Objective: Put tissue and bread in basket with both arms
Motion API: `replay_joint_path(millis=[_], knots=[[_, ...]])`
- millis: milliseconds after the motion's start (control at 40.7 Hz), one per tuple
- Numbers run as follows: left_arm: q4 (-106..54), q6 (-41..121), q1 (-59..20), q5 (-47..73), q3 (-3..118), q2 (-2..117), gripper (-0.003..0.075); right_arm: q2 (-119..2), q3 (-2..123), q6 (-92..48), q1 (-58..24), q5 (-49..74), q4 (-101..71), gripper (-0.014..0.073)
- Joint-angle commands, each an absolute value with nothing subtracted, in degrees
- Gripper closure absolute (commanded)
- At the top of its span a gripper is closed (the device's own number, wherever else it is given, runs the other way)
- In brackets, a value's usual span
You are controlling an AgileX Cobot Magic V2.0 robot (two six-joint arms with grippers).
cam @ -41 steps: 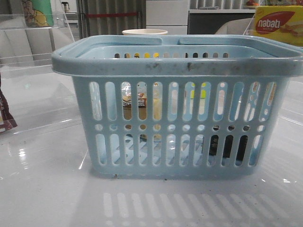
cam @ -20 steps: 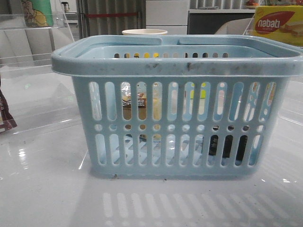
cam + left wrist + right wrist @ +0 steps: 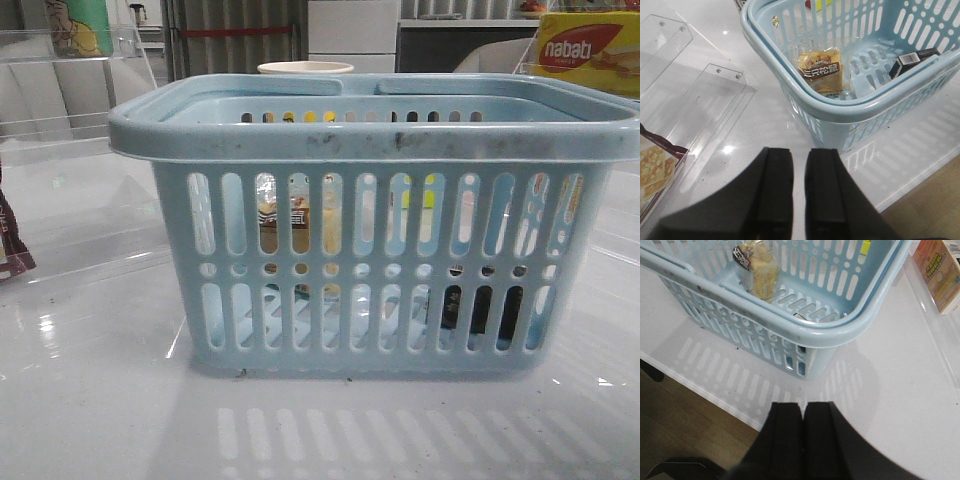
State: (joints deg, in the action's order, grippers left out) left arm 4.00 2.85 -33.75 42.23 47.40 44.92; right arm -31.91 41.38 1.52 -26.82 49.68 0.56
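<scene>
Inside the basket lie the bread and, at three o'clock from it, the tissue; both empty grippers, left and right, hover outside over the worktop, fingers nearly shut.

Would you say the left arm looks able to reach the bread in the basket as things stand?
Probably yes: the basket is open-topped, the bread leans against its wall with nothing on it, and the left gripper holds nothing.
</scene>
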Motion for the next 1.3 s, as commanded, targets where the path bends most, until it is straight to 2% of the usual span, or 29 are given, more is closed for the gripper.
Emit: replay_joint_path(millis=[0,811,983,1278], knots=[[4.16,2.35,-33.86,37.98,48.94,44.73,0.0626,-31.92,43.0,1.82,-26.91,45.9,1.39,0.0572],[4.16,2.35,-33.03,37.67,48.41,42.74,0.0627,-31.92,43.0,1.82,-26.91,46.19,1.56,0.0566],[3.45,2.35,-25.24,32.86,43.56,37.13,0.0627,-31.92,43.0,1.82,-26.91,46.19,1.56,0.0566],[-3.1,2.35,-8.48,16.39,24.17,20.16,0.0627,-31.92,43.0,1.82,-26.91,46.19,1.56,0.0566]])
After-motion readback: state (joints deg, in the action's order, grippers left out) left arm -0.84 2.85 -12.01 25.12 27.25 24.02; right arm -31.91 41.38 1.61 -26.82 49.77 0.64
